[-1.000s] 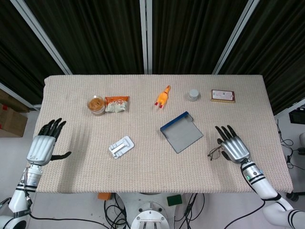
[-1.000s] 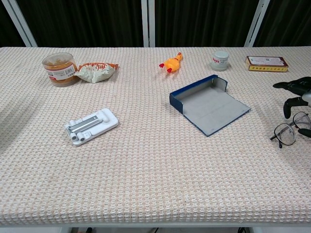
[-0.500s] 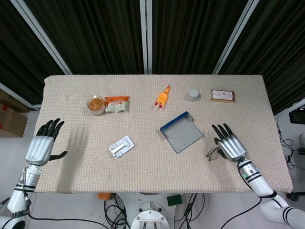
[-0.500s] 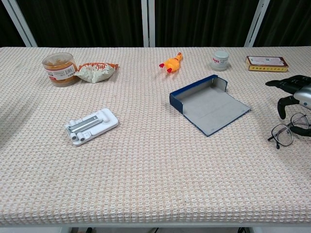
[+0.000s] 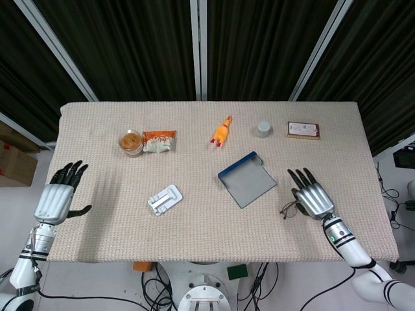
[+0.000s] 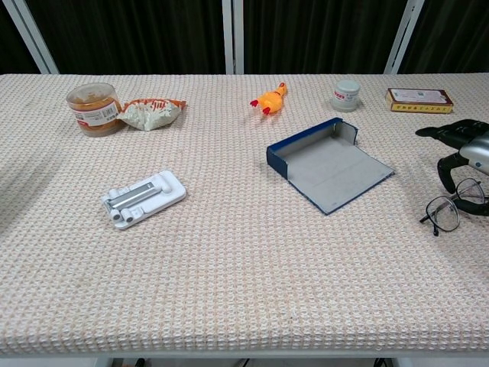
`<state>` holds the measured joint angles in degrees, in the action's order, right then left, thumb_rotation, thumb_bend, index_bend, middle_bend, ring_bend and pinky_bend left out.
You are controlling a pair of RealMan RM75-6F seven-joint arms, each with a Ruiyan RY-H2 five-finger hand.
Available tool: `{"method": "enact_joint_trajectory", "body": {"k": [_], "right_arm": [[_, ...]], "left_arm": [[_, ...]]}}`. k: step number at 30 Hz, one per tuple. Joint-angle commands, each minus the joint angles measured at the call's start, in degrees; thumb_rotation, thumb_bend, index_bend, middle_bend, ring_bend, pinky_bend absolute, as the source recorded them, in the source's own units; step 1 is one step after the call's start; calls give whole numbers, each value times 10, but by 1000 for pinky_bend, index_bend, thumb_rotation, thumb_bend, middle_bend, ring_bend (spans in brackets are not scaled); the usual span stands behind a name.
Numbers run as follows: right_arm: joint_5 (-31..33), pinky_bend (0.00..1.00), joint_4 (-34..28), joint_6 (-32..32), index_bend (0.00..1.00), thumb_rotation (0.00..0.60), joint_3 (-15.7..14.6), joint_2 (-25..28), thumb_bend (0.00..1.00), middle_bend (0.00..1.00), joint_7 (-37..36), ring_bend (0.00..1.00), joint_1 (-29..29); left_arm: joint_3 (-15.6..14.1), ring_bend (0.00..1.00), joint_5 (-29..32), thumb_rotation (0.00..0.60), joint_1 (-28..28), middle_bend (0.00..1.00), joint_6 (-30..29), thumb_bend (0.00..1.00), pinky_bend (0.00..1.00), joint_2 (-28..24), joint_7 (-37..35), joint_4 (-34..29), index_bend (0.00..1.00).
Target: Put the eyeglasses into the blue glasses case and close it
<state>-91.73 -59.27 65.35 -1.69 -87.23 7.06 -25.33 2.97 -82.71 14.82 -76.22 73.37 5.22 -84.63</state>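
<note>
Since 1 second ago, the right hand (image 5: 314,198) has slid a little toward the blue glasses case (image 5: 248,179), and the eyeglasses (image 6: 451,209) have shifted slightly with it; the left hand (image 5: 57,198) has stayed in place.

Right of the case, the right hand lies palm down with its fingers spread and stretched out over the eyeglasses. In the chest view its dark fingers (image 6: 443,131) arch above the frame and the thumb reaches down just beside the lenses; whether it actually pinches the frame cannot be told. Far left of the case, the left hand hovers at the tabletop's edge, fingers apart, holding nothing.

Both lenses of the eyeglasses rest on the tabletop, thin dark frame showing, just right of the case and apart from it. That case lies open, its grey lining facing up, its blue wall raised on the far-left side.

Beyond the case sit a rubber chicken (image 5: 222,131), a small jar (image 5: 263,127) and a flat box (image 5: 303,130).
</note>
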Motion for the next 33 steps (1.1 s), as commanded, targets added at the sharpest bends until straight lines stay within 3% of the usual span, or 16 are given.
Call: {"method": "enact_joint_trajectory", "body": {"k": [1, 9, 21, 27, 33], "right_arm": [[0, 0, 0, 0, 621, 600, 0, 1, 372, 0, -1, 0, 0], [0, 0, 3, -1, 628, 600, -2, -2, 472, 0, -4, 0, -2], [-9, 0, -9, 17, 656, 600, 4, 4, 477, 0, -8, 0, -8], [-6, 0, -54, 15, 659, 600, 33, 22, 477, 0, 11, 0, -36], [14, 0, -85, -30, 658, 600, 70, 16, 477, 0, 28, 0, -86]], "left_arm": [[0, 0, -1, 556, 0, 32, -1, 120, 143, 0, 0, -1, 5], [-1, 0, -3, 552, 0, 32, 0, 120, 143, 2, 0, 1, 5], [-1, 0, -3, 552, -3, 32, -3, 120, 143, 1, -6, 4, 5], [1, 0, -2, 551, -4, 32, -4, 119, 143, 2, -15, 10, 5], [1, 0, 0, 550, -5, 32, -3, 120, 143, 1, -26, 19, 5]]}}
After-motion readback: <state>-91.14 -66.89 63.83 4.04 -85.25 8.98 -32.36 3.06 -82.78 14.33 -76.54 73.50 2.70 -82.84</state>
